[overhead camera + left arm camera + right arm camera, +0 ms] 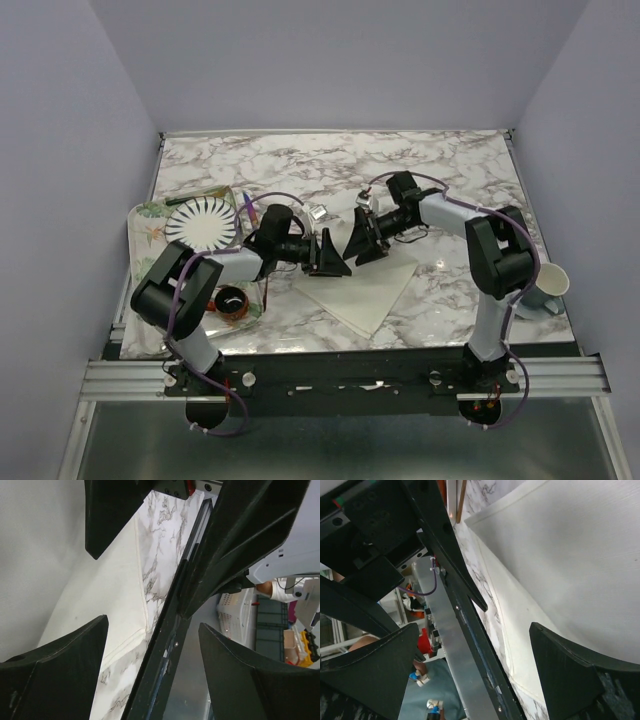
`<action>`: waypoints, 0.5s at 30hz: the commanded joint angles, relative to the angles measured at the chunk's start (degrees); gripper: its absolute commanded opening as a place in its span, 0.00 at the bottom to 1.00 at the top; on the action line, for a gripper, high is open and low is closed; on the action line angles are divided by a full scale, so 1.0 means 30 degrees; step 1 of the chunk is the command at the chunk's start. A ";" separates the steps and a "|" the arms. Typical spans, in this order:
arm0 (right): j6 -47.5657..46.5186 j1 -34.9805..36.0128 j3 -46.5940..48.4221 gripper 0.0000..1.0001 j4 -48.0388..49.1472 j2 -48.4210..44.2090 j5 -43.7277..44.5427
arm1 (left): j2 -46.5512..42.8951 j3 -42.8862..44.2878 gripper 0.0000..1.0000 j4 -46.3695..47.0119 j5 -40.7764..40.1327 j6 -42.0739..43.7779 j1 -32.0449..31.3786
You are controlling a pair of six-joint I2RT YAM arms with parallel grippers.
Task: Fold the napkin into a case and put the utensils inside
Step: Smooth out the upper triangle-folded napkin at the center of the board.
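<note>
The cream napkin (366, 287) lies folded flat on the marble table, one corner toward the near edge. Its hemmed edges show in the left wrist view (100, 590) and the right wrist view (560, 555). My left gripper (329, 256) and right gripper (361, 241) face each other above the napkin's middle, tips nearly meeting. Both are open with nothing between the fingers (152, 621) (474, 626). Thin utensil handles, one copper (462, 500), show past the napkin's corner; a slim purple utensil (246, 210) lies beside the plate.
A white plate with black radial stripes (205, 222) sits on a floral mat (143, 232) at the left. A small dark bowl (232, 301) stands near the left arm's base. A pale cup (552, 283) is at the right edge. The table's black front rail (165, 645) runs close by.
</note>
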 commanded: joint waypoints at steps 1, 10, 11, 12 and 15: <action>0.0710 0.0093 0.0599 1.00 0.0897 0.1149 -0.0364 | 0.1039 -0.0041 0.81 0.1650 0.0970 -0.0908 0.0461; -0.0433 -0.0170 -0.0777 1.00 0.0927 0.3081 -0.0215 | 0.4114 -0.0832 0.81 0.2177 0.1467 -0.0732 0.1547; -0.0492 -0.0287 -0.0981 1.00 0.0927 0.3229 -0.0245 | 0.4494 -0.0920 0.80 0.2091 0.1555 -0.0616 0.1576; -0.0579 -0.0520 -0.1070 1.00 0.0927 0.3376 -0.0275 | 0.4672 -0.0950 0.80 0.2061 0.1556 -0.0440 0.1548; -0.0960 -0.1164 -0.1422 1.00 0.0897 0.3845 -0.0333 | 0.5316 -0.0921 0.79 0.1798 0.1498 -0.0118 0.1606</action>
